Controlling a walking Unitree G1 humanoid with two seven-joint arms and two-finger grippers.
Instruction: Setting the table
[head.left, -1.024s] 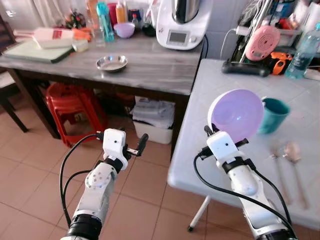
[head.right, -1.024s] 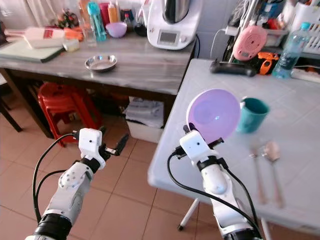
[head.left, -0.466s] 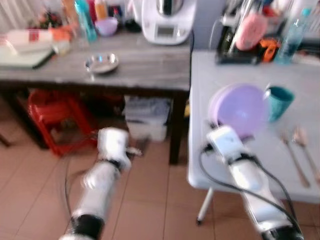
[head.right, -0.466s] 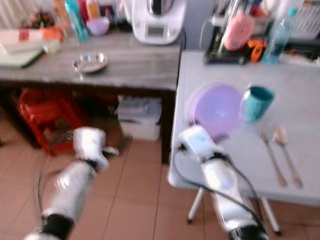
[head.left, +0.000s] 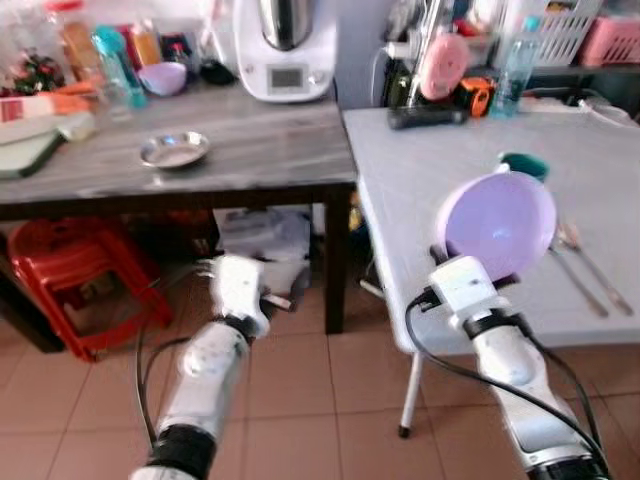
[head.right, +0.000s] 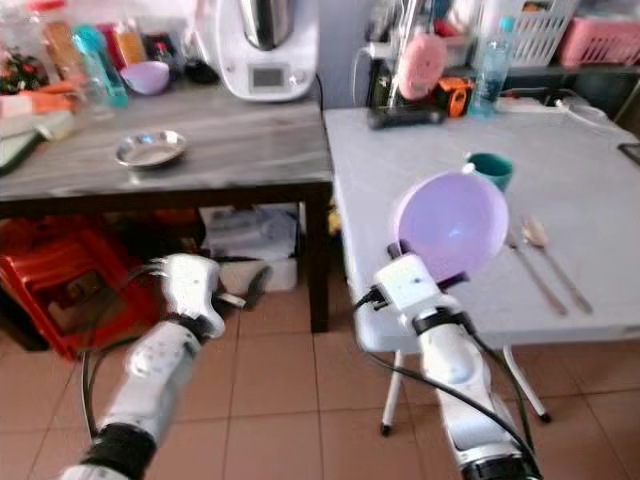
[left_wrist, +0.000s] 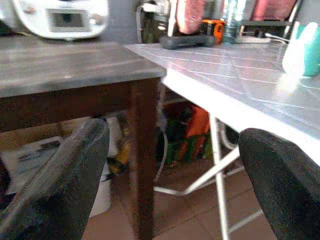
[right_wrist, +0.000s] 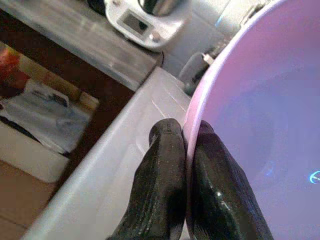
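A purple bowl (head.left: 498, 224) is held tilted on its edge over the near left part of the white tiled table (head.left: 430, 160). My right gripper (right_wrist: 186, 150) is shut on the bowl's rim (right_wrist: 200, 107). Behind the bowl stands a teal cup (head.right: 489, 168), partly hidden. A spoon (head.right: 552, 260) and a second piece of cutlery (head.right: 530, 272) lie on the table to the bowl's right. My left gripper (left_wrist: 172, 165) hangs open and holds nothing, a little above table height beside the dark table's leg (left_wrist: 145, 155).
A grey wooden table (head.left: 200, 150) on the left carries a steel dish (head.left: 174, 150), bottles, a small purple bowl (head.left: 165, 78) and a white kitchen machine (head.left: 283, 50). Red stools (head.left: 75, 280) and a white box stand beneath it. Clutter and a water bottle (head.left: 510, 65) line the white table's far edge.
The camera has swung and pulled back, so the whole scene has shifted left. The right gripper still holds the purple bowl over the white table. The left arm stays a little above table height.
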